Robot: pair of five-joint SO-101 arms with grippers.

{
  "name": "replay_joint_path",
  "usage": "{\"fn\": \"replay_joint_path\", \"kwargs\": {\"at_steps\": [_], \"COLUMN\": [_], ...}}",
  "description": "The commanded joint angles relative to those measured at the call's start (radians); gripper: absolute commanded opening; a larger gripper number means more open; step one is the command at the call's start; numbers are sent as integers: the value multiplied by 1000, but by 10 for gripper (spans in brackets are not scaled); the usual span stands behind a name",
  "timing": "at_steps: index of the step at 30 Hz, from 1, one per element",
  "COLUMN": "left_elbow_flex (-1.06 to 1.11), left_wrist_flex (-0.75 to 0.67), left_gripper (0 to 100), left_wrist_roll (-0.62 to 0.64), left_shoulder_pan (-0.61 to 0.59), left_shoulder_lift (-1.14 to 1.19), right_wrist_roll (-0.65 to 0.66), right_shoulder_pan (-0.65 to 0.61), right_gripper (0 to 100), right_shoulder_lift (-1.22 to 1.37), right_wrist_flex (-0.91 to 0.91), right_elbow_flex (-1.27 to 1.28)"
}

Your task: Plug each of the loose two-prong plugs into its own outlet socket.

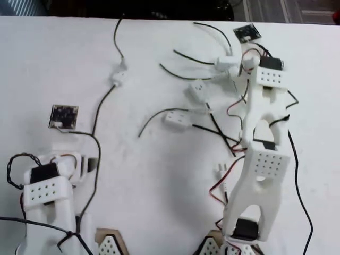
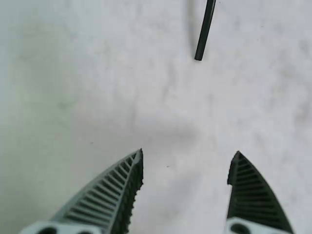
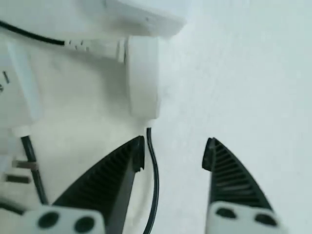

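My right gripper (image 3: 175,144) is open just short of a white plug body (image 3: 141,78) with a ribbed cable neck, and a thin black wire (image 3: 154,180) runs beside one finger. In the high view this arm stretches to the far right cluster, where its gripper (image 1: 232,66) sits among white plug pieces. Two white socket blocks (image 1: 196,89) (image 1: 178,119) with black leads lie left of it. A joined white plug pair (image 1: 118,74) lies on a long black cable farther left. My left gripper (image 2: 187,165) is open above bare table, near a black cable end (image 2: 204,31).
Small dark circuit boards lie at the left (image 1: 64,116) and at the far right (image 1: 247,33). Red and black wires (image 1: 234,138) hang along the right arm. The long black cable (image 1: 95,159) passes close to the left arm (image 1: 48,188). The white table (image 1: 149,191) shows bare between the arms.
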Motion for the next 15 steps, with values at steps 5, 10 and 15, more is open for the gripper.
{"fn": "replay_joint_path", "kwargs": {"at_steps": [5,10,15], "left_elbow_flex": [-5,-5,-5], "left_wrist_flex": [-15,-15,-15], "left_gripper": [278,278,278], "left_wrist_roll": [-9,-11,-11], "left_shoulder_pan": [1,1,1], "left_shoulder_lift": [-22,-22,-22], "right_wrist_roll": [-2,57,245], "right_shoulder_pan": [-139,-248,-289], "right_gripper": [202,201,201], "right_shoulder_lift": [-156,-174,-177], "right_wrist_flex": [291,384,384], "right_elbow_flex": [-127,-118,-55]}}
